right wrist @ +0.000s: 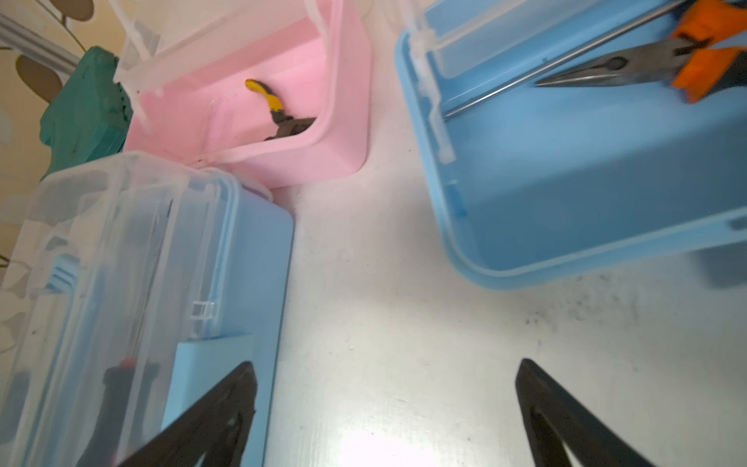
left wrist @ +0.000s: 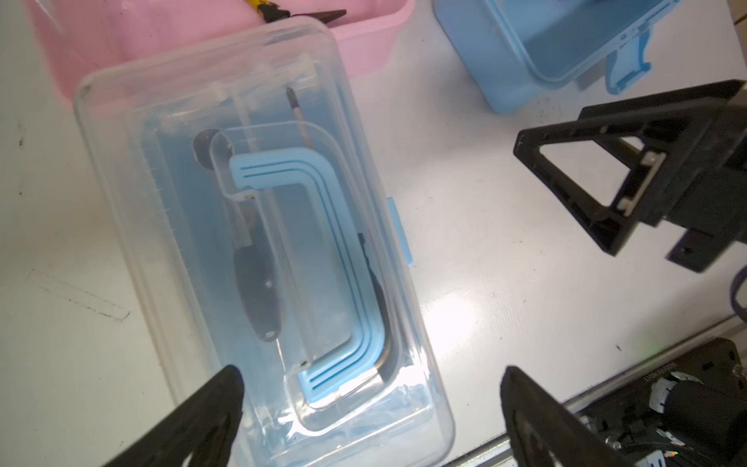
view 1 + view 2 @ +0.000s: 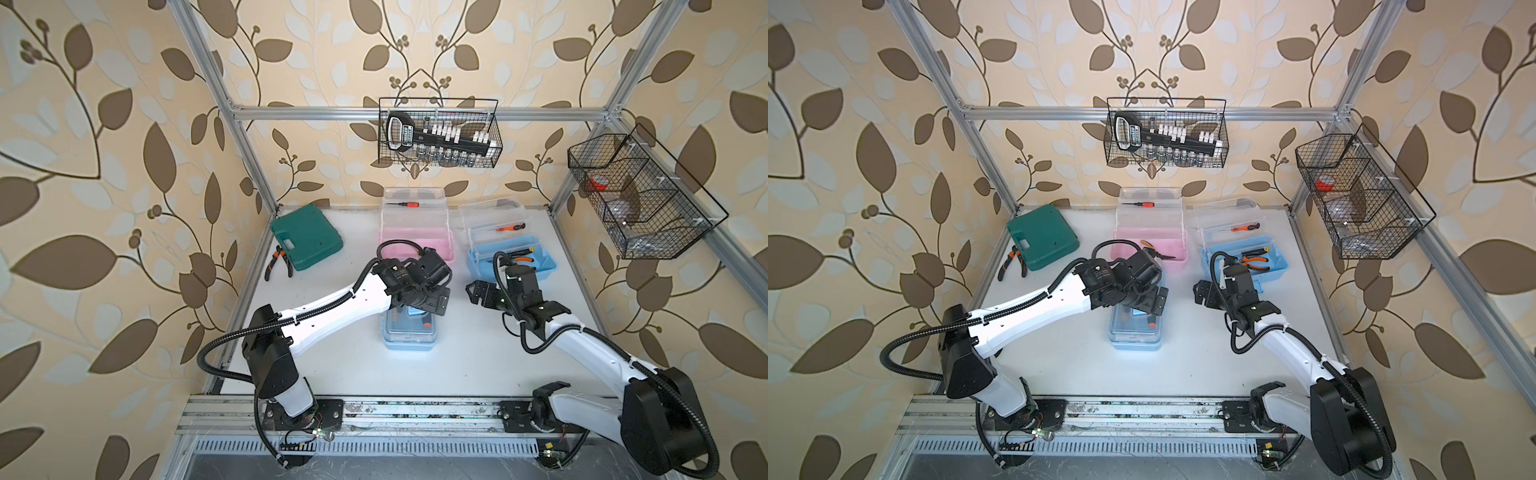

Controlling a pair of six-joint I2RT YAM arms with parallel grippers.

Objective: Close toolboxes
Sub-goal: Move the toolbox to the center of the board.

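1. Teal-green case [image 3: 306,237] sits far left of left claw [image 2: 370,374]. It's not a task item, so a stray grab there wastes time.
2. Left claw: jaws spread wide, nothing held, hovering over near blue toolbox [image 2: 250,226], lid down. Risk: side latch [image 2: 398,230] maybe not snapped, can't tell.
3. Pink toolbox [image 3: 415,241] lies just beyond left claw, lid up. Risk: pliers [image 1: 275,105] inside could jam lid if they poke above rim.
4. Right claw [image 1: 386,366]: jaws wide, empty, near box just to its left. Far blue toolbox [image 1: 566,182] ahead of it, lid up. A one-finger push could slide the light box w/o closing it.
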